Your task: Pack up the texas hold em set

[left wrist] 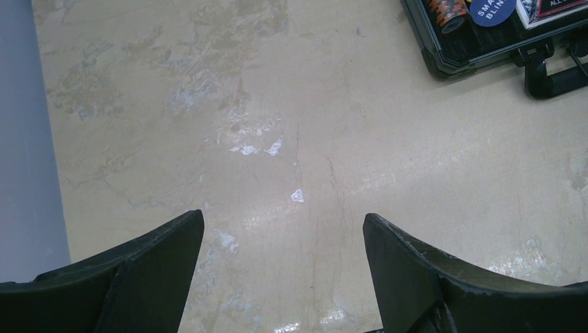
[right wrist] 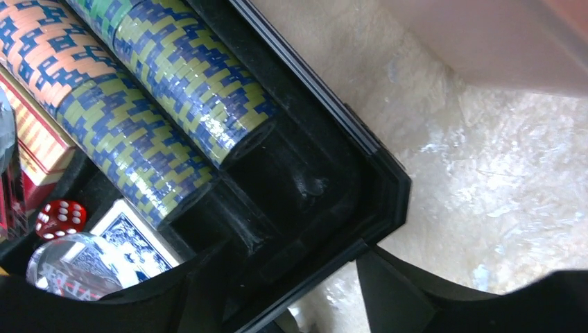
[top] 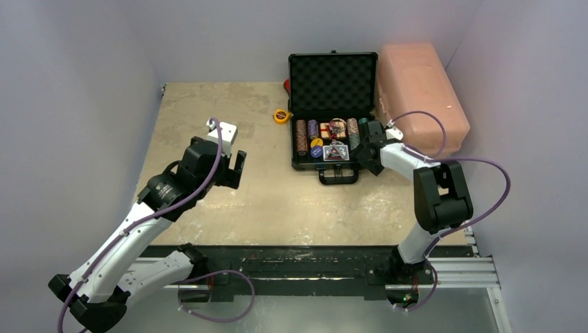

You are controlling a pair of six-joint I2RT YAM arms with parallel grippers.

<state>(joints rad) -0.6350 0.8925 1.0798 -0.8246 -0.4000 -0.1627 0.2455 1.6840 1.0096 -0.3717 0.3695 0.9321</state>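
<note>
The black briefcase lies open at the table's far middle, its foam-lined lid standing up and its handle facing me. Chip stacks, a yellow button, a blue button and a card deck sit inside. My right gripper is open at the case's right front corner. In the right wrist view my right gripper straddles the case wall, next to green-blue chips, a red die and a blue deck. My left gripper hangs open and empty over bare table.
A pink plastic box stands right beside the case's right side. A yellow tape measure lies just left of the case, with a small red thing behind it. The left wrist view shows the case's front left corner.
</note>
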